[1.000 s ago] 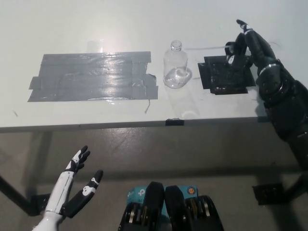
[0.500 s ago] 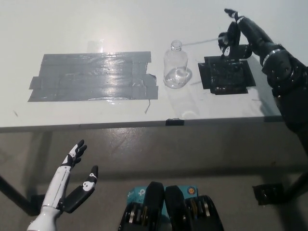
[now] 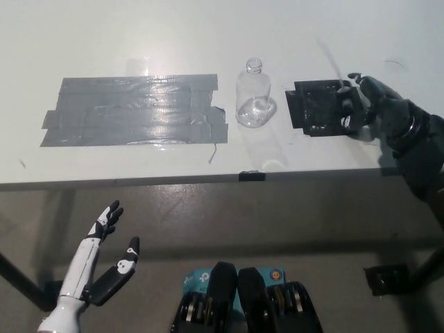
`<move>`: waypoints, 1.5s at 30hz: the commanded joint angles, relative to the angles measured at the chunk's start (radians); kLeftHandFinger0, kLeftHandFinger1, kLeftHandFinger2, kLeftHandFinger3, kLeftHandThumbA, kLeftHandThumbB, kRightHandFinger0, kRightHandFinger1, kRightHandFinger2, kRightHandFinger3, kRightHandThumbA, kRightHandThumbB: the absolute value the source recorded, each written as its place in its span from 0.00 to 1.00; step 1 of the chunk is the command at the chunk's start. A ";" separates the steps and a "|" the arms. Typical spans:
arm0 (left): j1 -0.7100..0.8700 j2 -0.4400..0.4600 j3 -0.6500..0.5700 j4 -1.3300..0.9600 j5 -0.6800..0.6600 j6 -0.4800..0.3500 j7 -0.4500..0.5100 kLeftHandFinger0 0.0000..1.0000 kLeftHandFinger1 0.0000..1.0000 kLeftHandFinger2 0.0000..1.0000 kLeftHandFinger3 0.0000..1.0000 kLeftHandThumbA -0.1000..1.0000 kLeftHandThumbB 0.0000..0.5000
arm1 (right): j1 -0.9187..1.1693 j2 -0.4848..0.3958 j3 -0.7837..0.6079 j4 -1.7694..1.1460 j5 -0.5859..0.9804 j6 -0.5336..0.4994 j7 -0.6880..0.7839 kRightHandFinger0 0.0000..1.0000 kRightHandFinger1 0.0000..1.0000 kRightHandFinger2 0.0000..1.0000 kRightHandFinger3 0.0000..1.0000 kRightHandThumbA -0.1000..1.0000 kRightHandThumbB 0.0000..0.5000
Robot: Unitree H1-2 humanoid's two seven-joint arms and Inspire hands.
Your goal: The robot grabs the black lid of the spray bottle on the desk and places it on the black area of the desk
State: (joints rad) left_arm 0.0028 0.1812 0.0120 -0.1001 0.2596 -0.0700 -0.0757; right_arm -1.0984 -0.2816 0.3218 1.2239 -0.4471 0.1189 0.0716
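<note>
Now: right hand (image 3: 362, 104) low over black area (image 3: 320, 106) | left hand (image 3: 104, 260) below desk (image 3: 208, 41)

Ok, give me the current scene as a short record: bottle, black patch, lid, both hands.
bottle: clear spray bottle upright on the white desk, neck open, no lid on it
black patch: black area just right of the bottle, right edge covered by the hand
grey tape patch: left of the bottle
lid: not clearly visible; it may be under the right hand
right hand: black, low over the patch's right edge; grip unclear
left hand: white, below the desk edge, fingers apart, holding nothing
</note>
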 commanded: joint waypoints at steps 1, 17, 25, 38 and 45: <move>-0.015 0.008 0.009 -0.014 -0.014 -0.023 0.020 1.00 1.00 1.00 1.00 0.59 0.02 | -0.087 -0.009 -0.022 -0.011 0.017 0.001 -0.056 1.00 1.00 1.00 1.00 0.78 1.00; -0.022 0.010 0.011 -0.032 -0.010 0.000 0.016 1.00 1.00 1.00 1.00 0.55 0.00 | -0.037 -0.089 -0.124 -0.618 0.025 0.124 0.017 1.00 1.00 1.00 1.00 0.72 1.00; -0.084 0.011 0.008 -0.005 -0.004 -0.005 0.020 1.00 1.00 1.00 1.00 0.57 0.02 | 0.004 -0.147 -0.182 -0.946 0.067 0.210 0.128 1.00 1.00 1.00 1.00 0.70 1.00; -0.235 -0.020 0.005 0.047 -0.041 -0.001 0.018 1.00 1.00 1.00 1.00 1.00 0.11 | 0.408 -0.100 -0.326 -1.655 0.177 0.227 0.107 1.00 1.00 1.00 1.00 0.99 0.68; -0.189 -0.023 0.002 0.034 -0.046 0.004 0.012 1.00 1.00 1.00 1.00 1.00 0.24 | 0.696 -0.009 -0.257 -1.681 0.166 0.069 0.048 1.00 1.00 1.00 1.00 1.00 0.63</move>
State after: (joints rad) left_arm -0.1729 0.1725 0.0096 -0.0457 0.2527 -0.0652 -0.0763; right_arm -0.5505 -0.3404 0.0787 -0.2764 -0.3554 0.2727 0.1485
